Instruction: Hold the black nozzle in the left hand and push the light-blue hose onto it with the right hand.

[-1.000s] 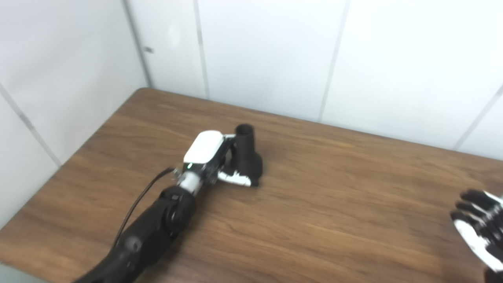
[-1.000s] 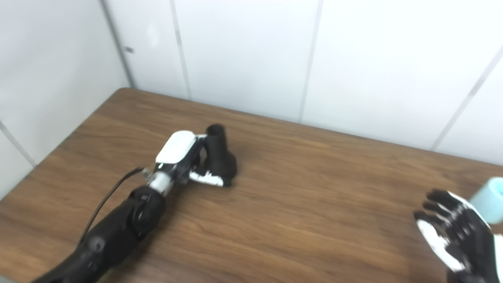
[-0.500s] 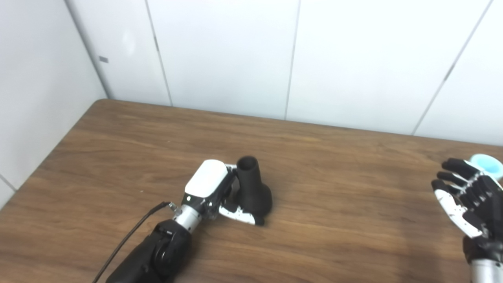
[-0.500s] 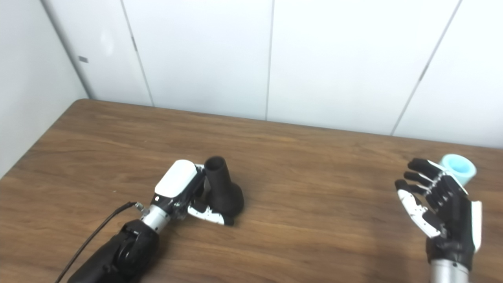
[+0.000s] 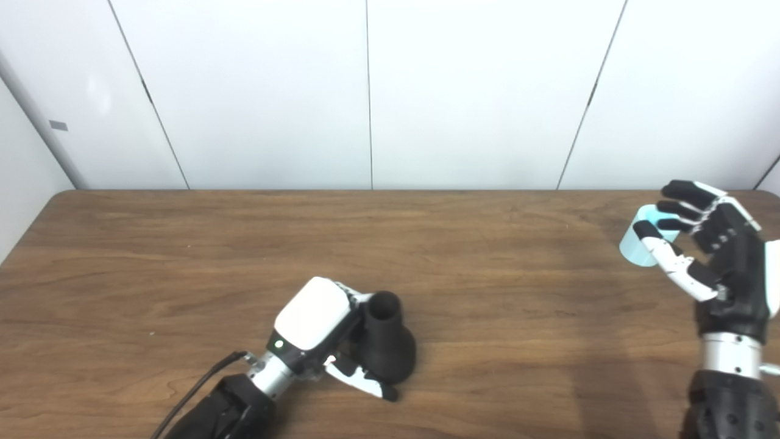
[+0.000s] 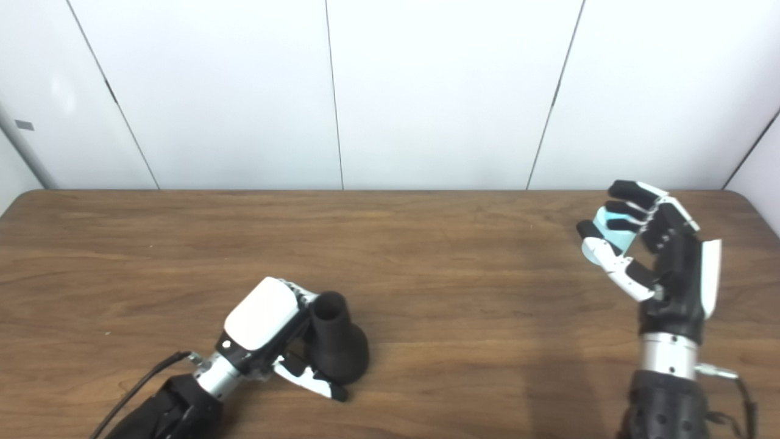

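Brown wood-grain table [image 5: 487, 292], white panelled wall [image 5: 365, 91] behind | left hand [image 5: 317, 329] wrapped around black nozzle [image 5: 385, 344], upright on table | right hand [image 5: 713, 244] spread wide, empty, just before light-blue hose [image 5: 634, 250], far right.

Bright, even overhead light, sharp focus; soft shadows fall on the table [image 5: 183, 256] (walls slightly overexposed).

One black nozzle [image 5: 386, 345], one light-blue hose [image 5: 640, 247], two robot hands: left [image 5: 320, 329], right [image 5: 710, 244], one table [image 5: 183, 256]
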Controlling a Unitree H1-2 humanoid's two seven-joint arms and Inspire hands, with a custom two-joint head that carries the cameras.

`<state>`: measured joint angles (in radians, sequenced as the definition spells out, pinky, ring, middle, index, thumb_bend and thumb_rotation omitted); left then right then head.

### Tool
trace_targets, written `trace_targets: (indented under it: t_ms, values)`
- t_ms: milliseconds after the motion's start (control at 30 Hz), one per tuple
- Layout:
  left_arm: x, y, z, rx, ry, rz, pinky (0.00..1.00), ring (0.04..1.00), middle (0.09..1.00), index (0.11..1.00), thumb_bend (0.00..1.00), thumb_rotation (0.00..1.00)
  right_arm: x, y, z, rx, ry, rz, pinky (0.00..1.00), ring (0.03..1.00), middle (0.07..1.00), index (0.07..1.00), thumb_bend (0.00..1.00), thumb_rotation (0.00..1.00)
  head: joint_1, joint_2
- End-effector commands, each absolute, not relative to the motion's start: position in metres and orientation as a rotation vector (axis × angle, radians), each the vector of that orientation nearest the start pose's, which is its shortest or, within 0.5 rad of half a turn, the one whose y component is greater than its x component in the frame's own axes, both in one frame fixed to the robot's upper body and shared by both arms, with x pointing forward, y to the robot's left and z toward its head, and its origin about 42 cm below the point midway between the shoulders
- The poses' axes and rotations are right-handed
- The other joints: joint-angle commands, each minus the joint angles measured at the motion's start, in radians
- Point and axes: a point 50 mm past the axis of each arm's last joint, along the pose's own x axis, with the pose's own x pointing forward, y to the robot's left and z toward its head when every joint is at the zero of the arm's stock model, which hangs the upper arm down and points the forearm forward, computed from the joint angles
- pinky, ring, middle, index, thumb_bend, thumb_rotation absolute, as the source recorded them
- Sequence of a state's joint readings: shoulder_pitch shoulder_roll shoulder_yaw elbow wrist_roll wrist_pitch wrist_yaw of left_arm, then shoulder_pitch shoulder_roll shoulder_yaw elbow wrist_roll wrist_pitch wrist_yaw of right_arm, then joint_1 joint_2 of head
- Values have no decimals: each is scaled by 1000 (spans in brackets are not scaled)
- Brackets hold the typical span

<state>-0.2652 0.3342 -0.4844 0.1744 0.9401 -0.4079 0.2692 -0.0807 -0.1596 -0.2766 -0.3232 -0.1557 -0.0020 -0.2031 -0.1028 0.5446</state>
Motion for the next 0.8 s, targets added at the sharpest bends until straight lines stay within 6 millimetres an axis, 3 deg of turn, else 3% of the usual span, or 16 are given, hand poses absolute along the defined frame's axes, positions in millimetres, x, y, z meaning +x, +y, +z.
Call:
trace_targets:
  t_ms: [0,67,367,600,767]
  values:
    - [304,158,86,1097,-676,-544,99,150,241,481,517,40,287,-332,242,-370,-512,-509,562,682,697,665,709,375,-18,0]
    - [303,155,83,1109,-698,-557,100,150,234,481,517,40,291,-337,246,-430,-516,-544,573,687,704,691,784,397,-42,0]
    - [302,163,74,1172,-737,-580,95,145,231,482,519,39,317,-353,248,-472,-460,-628,703,794,832,848,876,426,-208,-10]
    - [308,174,71,1187,-742,-559,88,136,205,481,520,39,335,-371,240,-519,-419,-693,709,804,845,863,842,435,-263,-25]
    - [311,177,68,1198,-732,-559,95,144,227,481,520,39,350,-387,232,-523,-384,-697,819,891,909,939,850,409,-274,-39]
